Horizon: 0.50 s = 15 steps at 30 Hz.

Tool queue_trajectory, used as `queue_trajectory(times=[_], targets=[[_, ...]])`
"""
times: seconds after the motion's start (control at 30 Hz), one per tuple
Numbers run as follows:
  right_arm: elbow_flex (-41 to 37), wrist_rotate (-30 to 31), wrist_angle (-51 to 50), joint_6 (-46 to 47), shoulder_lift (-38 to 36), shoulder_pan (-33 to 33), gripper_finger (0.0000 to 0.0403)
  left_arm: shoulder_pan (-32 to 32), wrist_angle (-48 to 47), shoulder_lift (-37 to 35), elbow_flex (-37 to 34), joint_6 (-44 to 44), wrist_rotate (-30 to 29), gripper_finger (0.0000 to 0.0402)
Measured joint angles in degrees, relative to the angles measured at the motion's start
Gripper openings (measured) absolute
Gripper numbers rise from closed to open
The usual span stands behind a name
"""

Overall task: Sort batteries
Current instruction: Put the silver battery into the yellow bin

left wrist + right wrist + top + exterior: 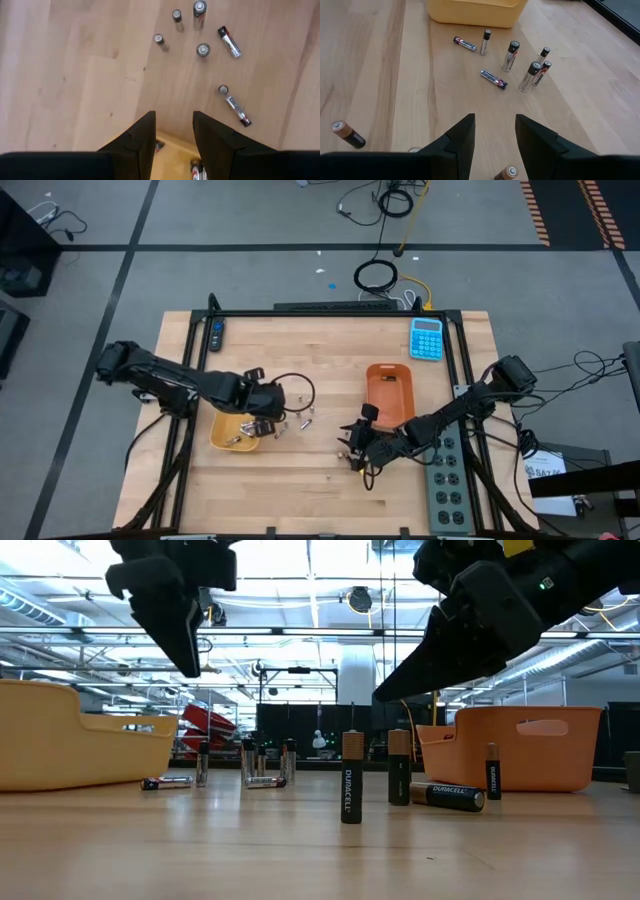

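Your batteries point(510, 55) sit on the bench point(300, 490) between the yellow tray point(235, 435) and orange tray point(392, 395); most stand upright, three lie flat. Four are DURACELL. Left gripper point(173, 131) and right gripper point(494, 131) hover, jaws released.

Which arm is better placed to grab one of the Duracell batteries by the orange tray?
Right. The right gripper hangs open over the Duracell batteries; the left gripper is over the yellow tray.
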Motion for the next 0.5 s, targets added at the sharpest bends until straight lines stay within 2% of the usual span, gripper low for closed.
queue_trajectory(times=[0.33,0.5], targets=[[0.0,0.0,-0.3,-0.1,0.0,0.1,0.0132,0.0,6.0,7.7,0.0,1.5,9.3,0.0142],[0.0,0.0,-0.6,-0.1,0.0,0.1,0.0132,-0.7,7.9,9.5,0.0,2.7,11.1,0.0172]])
